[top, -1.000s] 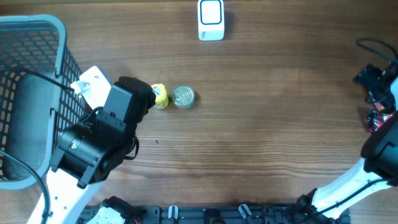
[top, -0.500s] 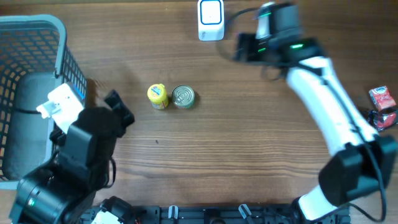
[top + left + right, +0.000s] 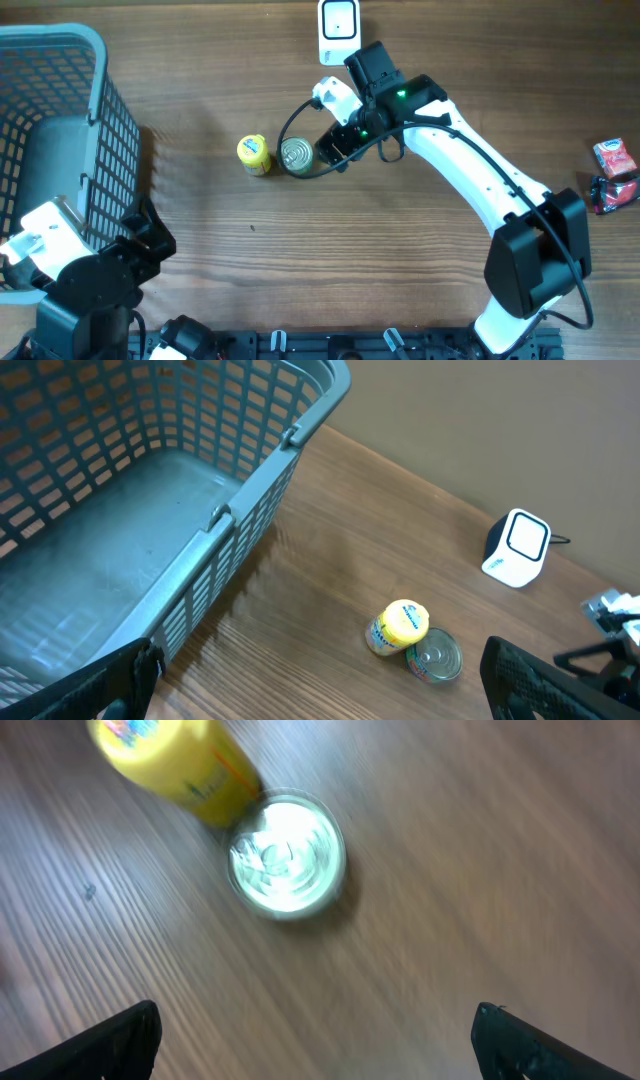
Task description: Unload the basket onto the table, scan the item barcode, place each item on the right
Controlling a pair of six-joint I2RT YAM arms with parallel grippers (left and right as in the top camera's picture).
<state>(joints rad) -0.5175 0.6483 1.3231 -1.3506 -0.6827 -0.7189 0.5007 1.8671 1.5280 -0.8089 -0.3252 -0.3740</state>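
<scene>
no scan is done yet, as far as i can judge. the round silver tin can (image 3: 295, 155) stands upright on the brown wooden bench (image 3: 420, 260), left of its middle. it is just beside the small yellow plastic bottle (image 3: 253, 155), perhaps touching it. neither is lifted. the white box-shaped scanner (image 3: 339, 31) sits at the far edge, well apart from both.

the right claw (image 3: 328, 150) hangs just beside the can on its right side, jaws spread wide and holding nothing. the can looks like its target, though the bottle could be the item meant. what is left, i think: close on the item, lift it, and turn its barcode to the scanner. the left claw (image 3: 320, 660) is also wide open and holds nothing. it is near the bench's near left corner, beside the grey-blue plastic mesh basket (image 3: 60, 60).

only the overhead view shows both arms, and a small red carton (image 3: 612, 158) at the right edge. the left wrist view looks into the basket and shows nothing lying in it. the right wrist view is blurred and looks straight down on the can's shiny lid, with the claw's fingers (image 3: 110, 1045) at the frame's lower corners. no view shows a barcode.
</scene>
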